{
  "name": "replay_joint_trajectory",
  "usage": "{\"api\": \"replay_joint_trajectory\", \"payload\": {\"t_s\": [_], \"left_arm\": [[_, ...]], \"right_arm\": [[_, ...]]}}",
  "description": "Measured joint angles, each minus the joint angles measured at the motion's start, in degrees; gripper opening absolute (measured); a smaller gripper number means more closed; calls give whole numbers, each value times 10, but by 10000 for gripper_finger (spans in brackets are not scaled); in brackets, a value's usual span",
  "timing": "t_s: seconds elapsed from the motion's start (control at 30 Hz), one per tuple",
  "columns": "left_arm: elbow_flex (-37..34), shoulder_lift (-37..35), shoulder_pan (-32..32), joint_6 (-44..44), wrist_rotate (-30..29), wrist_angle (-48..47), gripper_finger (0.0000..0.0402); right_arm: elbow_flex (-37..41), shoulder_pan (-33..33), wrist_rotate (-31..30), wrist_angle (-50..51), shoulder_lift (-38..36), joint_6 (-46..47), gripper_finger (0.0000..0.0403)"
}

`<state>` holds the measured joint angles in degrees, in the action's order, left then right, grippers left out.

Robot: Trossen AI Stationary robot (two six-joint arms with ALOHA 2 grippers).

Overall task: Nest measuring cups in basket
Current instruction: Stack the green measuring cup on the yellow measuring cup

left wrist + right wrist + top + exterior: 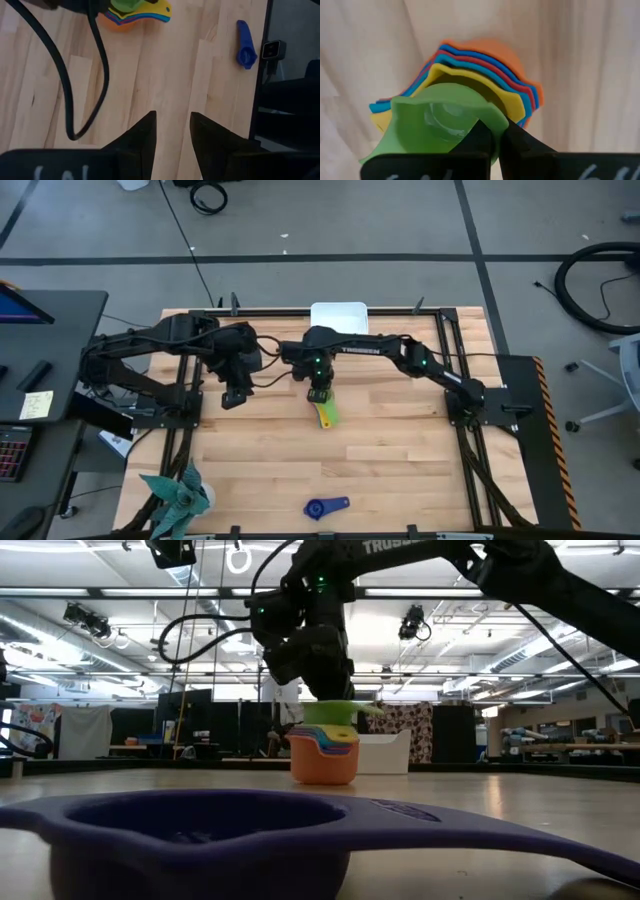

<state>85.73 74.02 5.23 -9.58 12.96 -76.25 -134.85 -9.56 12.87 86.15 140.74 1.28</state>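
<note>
The right pincer (pixel 496 135) pinches the rim of the green cup (pixel 437 125) atop the nested stack (pixel 323 752); light, stiff, slick plastic, best gripped at rims or handles. The left pincer (pixel 172 131) waits spread nearby.

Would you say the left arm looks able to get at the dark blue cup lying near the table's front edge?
Probably yes: the dark blue cup lies alone on bare wood, and the open left pincer hangs empty with nothing between them, though it is a long stretch.

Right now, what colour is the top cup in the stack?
Green, seen best in the right wrist view.
</note>
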Motion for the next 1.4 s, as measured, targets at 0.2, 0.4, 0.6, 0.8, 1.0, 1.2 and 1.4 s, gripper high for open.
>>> {"api": "replay_joint_trajectory", "payload": {"t_s": [0.2, 0.4, 0.6, 0.8, 1.0, 1.2, 1.4], "left_arm": [[0, 0, 0, 13, -2, -1, 123], [0, 0, 0, 14, -3, -1, 123], [0, 0, 0, 14, -3, -1, 123], [0, 0, 0, 14, -3, -1, 123], [0, 0, 0, 14, -3, -1, 123], [0, 0, 0, 14, -3, -1, 123], [0, 0, 0, 14, -3, -1, 123]], "right_arm": [[0, 0, 7, -1, 6, -15, 21], [0, 0, 6, -2, 7, -22, 92], [0, -1, 41, 7, 7, -45, 145], [-1, -1, 49, 31, 7, -44, 163], [-1, -1, 41, 39, 7, -40, 158], [-1, 5, -18, 39, 6, -28, 148], [-1, 7, -28, 39, 6, -28, 124]]}}
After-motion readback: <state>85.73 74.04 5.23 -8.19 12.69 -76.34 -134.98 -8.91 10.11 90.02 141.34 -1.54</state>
